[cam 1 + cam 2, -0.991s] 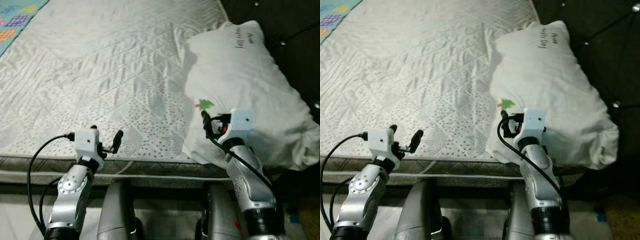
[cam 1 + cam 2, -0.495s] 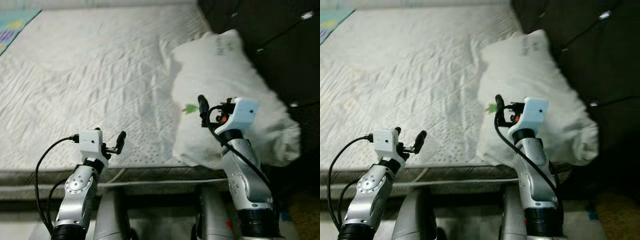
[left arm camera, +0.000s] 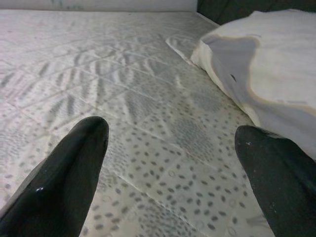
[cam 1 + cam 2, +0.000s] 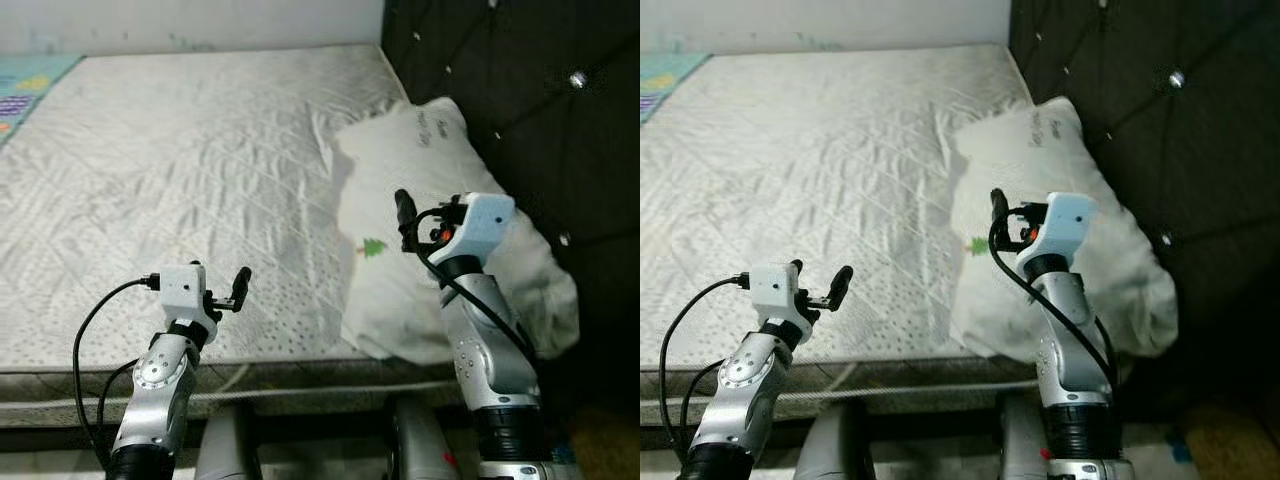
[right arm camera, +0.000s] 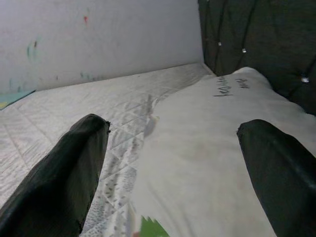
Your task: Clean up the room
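Note:
A white pillow (image 4: 385,165) with dark handwriting and a small green tree tag (image 4: 373,247) lies on the right side of a bare white quilted mattress (image 4: 180,160), against the headboard. My right gripper (image 4: 425,212) hovers over the pillow's middle, open and holding nothing; in the right wrist view its fingers (image 5: 74,168) frame the pillow (image 5: 207,148). My left gripper (image 4: 218,280) stands open above the mattress near its front edge, left of the pillow. Between its spread fingers (image 3: 69,168), the left wrist view shows dotted quilting and the pillow's edge (image 3: 256,64).
A dark tufted headboard (image 4: 520,90) rises right of the pillow. A pale wall (image 4: 200,20) runs along the mattress's far side. A colourful patterned cloth (image 4: 20,85) lies at the far left. The mattress's front edge (image 4: 300,365) is just before my legs.
The whole view has shifted, bringing the far wall and more headboard into sight. Both grippers remain open. The right gripper now sits higher over the pillow.

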You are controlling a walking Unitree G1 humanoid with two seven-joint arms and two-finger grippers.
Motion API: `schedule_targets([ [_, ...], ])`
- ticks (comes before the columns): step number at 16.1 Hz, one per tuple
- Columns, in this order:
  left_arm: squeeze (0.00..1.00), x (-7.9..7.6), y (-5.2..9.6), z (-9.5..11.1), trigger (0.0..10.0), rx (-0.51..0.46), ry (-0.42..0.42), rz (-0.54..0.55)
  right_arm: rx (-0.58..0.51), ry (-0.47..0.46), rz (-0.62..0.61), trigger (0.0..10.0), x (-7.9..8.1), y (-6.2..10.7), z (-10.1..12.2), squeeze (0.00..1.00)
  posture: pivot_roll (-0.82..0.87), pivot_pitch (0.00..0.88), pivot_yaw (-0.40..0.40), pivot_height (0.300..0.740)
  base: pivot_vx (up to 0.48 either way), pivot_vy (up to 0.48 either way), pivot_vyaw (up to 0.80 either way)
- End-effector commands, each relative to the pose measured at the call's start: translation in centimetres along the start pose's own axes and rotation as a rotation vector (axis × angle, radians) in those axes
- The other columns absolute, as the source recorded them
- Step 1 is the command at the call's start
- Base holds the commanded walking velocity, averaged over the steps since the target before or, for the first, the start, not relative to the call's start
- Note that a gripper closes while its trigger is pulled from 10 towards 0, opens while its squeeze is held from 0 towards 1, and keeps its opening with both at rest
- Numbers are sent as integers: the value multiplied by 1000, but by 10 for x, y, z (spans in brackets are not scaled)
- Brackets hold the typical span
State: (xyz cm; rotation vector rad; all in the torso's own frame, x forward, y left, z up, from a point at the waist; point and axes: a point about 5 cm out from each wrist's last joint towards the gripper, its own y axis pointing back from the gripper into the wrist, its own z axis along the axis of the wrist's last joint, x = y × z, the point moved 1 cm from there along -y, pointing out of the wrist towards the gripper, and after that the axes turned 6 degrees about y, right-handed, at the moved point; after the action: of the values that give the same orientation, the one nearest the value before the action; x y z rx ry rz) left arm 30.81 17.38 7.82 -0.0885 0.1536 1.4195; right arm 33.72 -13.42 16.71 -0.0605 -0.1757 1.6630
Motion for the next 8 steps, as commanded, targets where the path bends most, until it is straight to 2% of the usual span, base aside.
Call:
schedule_targets([
  [1, 0, 2, -2, 0, 10000, -4, -11, 10, -17, 5, 26, 10000, 6, -4, 3, 0, 4, 0, 60, 651, 0, 0, 0],
  [8, 0, -3, -7, -1, 10000, -10, -17, -2, -1, 19, 25, 10000, 12, -5, -7, 0, 2, 0, 70, 735, 0, 0, 0],
])
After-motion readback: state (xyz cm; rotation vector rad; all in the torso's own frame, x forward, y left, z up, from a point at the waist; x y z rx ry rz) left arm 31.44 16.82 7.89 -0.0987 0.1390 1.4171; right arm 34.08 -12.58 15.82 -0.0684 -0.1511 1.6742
